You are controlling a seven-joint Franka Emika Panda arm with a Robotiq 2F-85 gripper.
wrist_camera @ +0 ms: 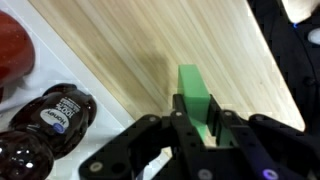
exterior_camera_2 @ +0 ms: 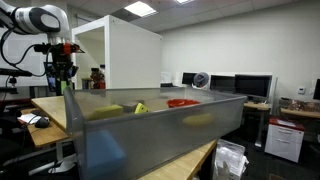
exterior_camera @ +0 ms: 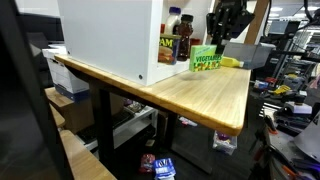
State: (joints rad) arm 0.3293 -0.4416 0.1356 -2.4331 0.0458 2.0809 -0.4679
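Observation:
A green carton [wrist_camera: 196, 95] is held on edge above the wooden table [wrist_camera: 150, 40]. In the wrist view my gripper [wrist_camera: 198, 125] comes in from below, its two black fingers [wrist_camera: 179, 118] pressed against the carton's broad faces, so it is shut on the carton's top. In an exterior view the gripper [exterior_camera: 222, 38] hangs at the carton's [exterior_camera: 206, 60] upper right corner, and the carton's base hangs clear of the table [exterior_camera: 210, 100]. Elsewhere the gripper [exterior_camera_2: 63, 78] is small and far off at the left.
Dark sauce bottles [wrist_camera: 55, 115] and a red object [wrist_camera: 12, 50] sit close to the left of the carton. A tall white cabinet [exterior_camera: 110, 40] fills the table's left part, bottles [exterior_camera: 180, 38] inside it. A yellow object [exterior_camera: 232, 62] lies behind the carton. A translucent grey bin [exterior_camera_2: 150, 130] fills the foreground.

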